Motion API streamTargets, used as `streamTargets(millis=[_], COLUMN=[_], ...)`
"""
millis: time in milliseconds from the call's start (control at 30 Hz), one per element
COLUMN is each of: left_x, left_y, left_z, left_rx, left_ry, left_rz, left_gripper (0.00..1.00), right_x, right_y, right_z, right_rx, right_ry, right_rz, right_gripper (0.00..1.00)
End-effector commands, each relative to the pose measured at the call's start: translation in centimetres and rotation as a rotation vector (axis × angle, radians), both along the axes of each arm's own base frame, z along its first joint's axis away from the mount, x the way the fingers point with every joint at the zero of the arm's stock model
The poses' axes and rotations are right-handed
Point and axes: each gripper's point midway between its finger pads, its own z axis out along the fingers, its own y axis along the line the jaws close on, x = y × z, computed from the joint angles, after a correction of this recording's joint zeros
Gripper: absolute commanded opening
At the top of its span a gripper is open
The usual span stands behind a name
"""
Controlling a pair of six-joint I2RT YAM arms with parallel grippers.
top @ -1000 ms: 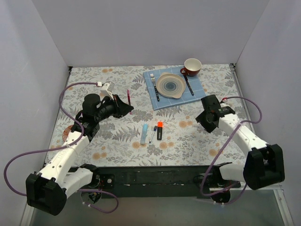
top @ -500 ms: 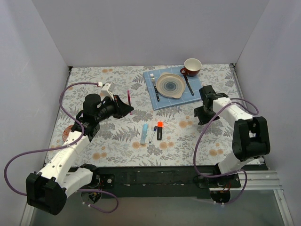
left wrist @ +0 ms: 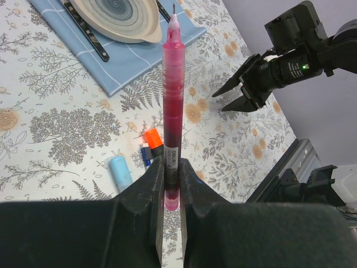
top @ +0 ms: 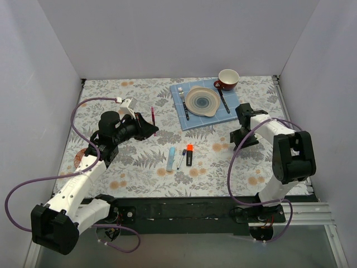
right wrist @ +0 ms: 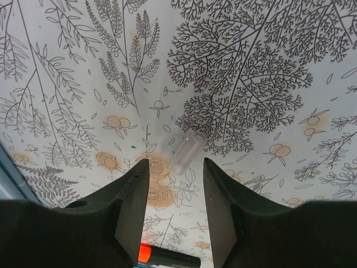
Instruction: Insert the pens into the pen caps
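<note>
Top view: the left tool [top: 153, 130] is clamping the red pen [top: 152, 115] by its back end. The pen's long axis is pointing at the far edge, over the left-centre of the tabletop [top: 122, 167]. The right arm is sitting doubled back, with the right tool [top: 239, 140] aiming down near the right edge.

Left wrist: the pen's label print is looking too small to read.

Right wrist: the fingers are sitting wide apart and gripping nothing, with a clear cap [right wrist: 186, 152] lying on the tabletop in the gap.
</note>
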Motion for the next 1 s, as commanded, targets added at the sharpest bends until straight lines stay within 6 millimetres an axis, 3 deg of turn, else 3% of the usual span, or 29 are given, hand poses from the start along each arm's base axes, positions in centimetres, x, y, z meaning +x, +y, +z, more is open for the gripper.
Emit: streamTargets(millis=[0,200,233,500,700,967], left_x=[-0.1,-0.2,-0.2,-0.2,-0.3,-0.8], left_y=[0.1,0.1,0.1,0.1,0.2,-0.6], left_z=[0.2,0.2,0.3,0.3,0.4,0.2], left_rx=[0.002,0.002,0.001,0.001,0.003,-0.013], left_ry=[-0.021,-0.019,-0.023,-0.025,-0.030,-0.020], left_rz=[-0.012,-0.013,-0.013,-0.010,-0.009,-0.061], left_gripper=[0.00,0.00,0.00,0.00,0.00,0.00], right_x=[-0.3,-0.6,-0.6,-2.7,-3.7,-4.2], right_y=[-0.5,-1.2,-1.2,-2.5,-3.0,-4.1], right_z=[-0.9,-2.2,-2.3,-4.0,-4.5,-3.7], right_rx=[-0.009,-0.040,-0.040,-0.104,-0.125,-0.187], right_ry=[0.041,0.068,0.067,0.115,0.119,-0.024], right_rz=[-0.018,-0.022,-0.020,-0.005,0.110,0.370], right_gripper=[0.49,0.45,0.39,0.30,0.01,0.01])
